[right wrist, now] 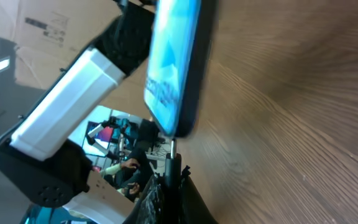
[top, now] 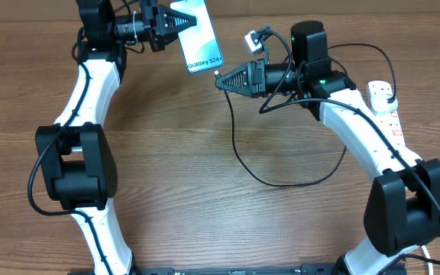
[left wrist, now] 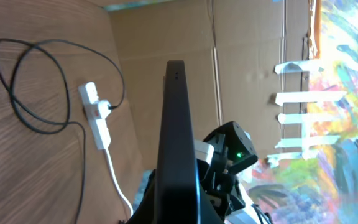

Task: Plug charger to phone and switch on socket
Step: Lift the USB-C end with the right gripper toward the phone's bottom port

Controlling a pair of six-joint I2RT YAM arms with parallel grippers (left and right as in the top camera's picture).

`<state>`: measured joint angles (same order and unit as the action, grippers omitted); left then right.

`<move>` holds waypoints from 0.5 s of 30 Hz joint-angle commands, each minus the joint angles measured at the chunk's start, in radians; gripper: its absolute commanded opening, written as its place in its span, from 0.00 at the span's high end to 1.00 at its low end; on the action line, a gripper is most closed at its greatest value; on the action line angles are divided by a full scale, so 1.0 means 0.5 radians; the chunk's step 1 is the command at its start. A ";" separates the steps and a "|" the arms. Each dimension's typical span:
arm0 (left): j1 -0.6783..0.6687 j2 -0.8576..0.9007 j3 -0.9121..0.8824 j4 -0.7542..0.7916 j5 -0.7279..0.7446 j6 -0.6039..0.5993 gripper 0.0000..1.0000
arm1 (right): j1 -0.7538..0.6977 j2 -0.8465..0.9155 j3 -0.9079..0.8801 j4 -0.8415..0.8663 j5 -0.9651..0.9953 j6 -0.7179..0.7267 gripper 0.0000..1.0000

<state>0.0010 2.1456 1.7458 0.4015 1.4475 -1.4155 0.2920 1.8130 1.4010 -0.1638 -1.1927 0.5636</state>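
Step in hand: mating connector to port. Left gripper [top: 165,27] is clamped on the phone [top: 197,34]. Right gripper [top: 221,78] is pinched on the charger [right wrist: 172,148] near its connector tip, which sits just off the phone's "Galaxy" short edge, apparently not seated. The socket [top: 384,103] lies well right of the phone, white plug apparently in. Next move: line tip up with port, push straight in, then press switch.

A brown wood-grain table [top: 205,214] fills the overhead view. In the left wrist view, plain cardboard panels [left wrist: 247,56] form a wall behind it at twelve o'clock. White tape strips [left wrist: 303,99] sit at two o'clock, beside a bright, many-coloured painted surface [left wrist: 353,124] at three o'clock. The right wrist view shows a printed cardboard box [right wrist: 42,31] at ten o'clock.
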 commanded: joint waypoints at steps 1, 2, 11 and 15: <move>-0.020 -0.015 0.021 0.143 0.010 -0.288 0.96 | 0.014 0.003 0.021 0.111 -0.121 0.110 0.96; -0.020 -0.015 0.021 0.200 -0.001 -0.334 0.96 | 0.014 0.003 0.021 0.146 -0.139 0.132 0.96; -0.026 -0.015 0.021 0.819 -0.036 -0.844 0.96 | 0.014 0.003 0.021 0.434 -0.171 0.243 0.96; -0.026 -0.015 0.021 0.839 -0.041 -0.865 0.96 | 0.014 0.003 0.021 0.439 -0.172 0.243 0.96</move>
<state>-0.0071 2.1456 1.7454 0.8078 1.4391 -1.7809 0.2955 1.8130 1.4006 0.0452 -1.2648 0.6746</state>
